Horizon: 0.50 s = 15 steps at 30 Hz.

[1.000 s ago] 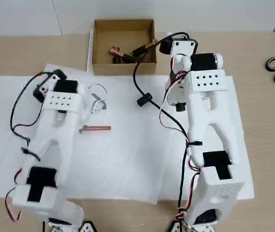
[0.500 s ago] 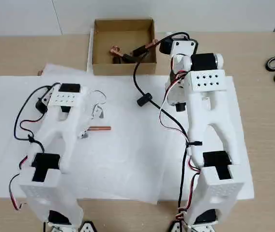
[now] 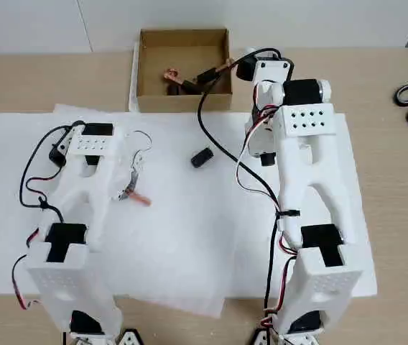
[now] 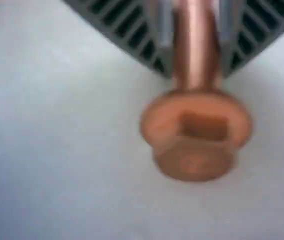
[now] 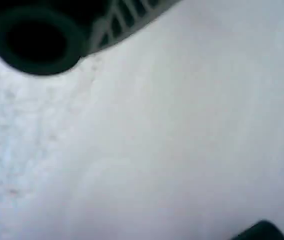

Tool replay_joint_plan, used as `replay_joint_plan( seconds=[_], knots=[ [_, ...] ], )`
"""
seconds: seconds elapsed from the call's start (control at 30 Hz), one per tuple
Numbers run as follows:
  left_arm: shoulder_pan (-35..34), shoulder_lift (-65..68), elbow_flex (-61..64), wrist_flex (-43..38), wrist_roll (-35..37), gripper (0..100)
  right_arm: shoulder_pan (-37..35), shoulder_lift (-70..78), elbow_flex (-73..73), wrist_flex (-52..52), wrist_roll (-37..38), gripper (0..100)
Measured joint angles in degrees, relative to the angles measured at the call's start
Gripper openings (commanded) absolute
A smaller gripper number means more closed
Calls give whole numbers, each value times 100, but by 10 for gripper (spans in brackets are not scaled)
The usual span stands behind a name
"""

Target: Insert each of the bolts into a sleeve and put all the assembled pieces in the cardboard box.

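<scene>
Left gripper (image 3: 133, 188) pinches the bolt (image 4: 196, 135) by its shank, low over the white sheet (image 3: 189, 237); a loose sleeve (image 3: 202, 157) lies mid-sheet; right gripper (image 3: 264, 153) clamps a second sleeve (image 5: 34, 42); a tilted bolt could likely miss the bore and slip free.

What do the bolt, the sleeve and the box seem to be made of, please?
The bolt looks like copper or copper-plated metal: smooth reddish sheen. The sleeve is matte black, perhaps rubber or plastic. The box is plain brown cardboard, matte.
</scene>
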Motion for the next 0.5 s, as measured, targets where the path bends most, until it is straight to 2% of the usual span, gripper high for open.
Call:
replay_joint_plan(
  seconds=[0.17,0.23,0.33,0.5],
  knots=[
    [246,97,-185,79,-44,6,0,0,0,0,0,4],
    [334,193,-422,281,-308,8,0,0,0,0,0,4],
    [440,360,-923,782,-1020,11,0,0,0,0,0,4],
    [651,440,-2136,1969,-2743,8,0,0,0,0,0,4]
  ],
)
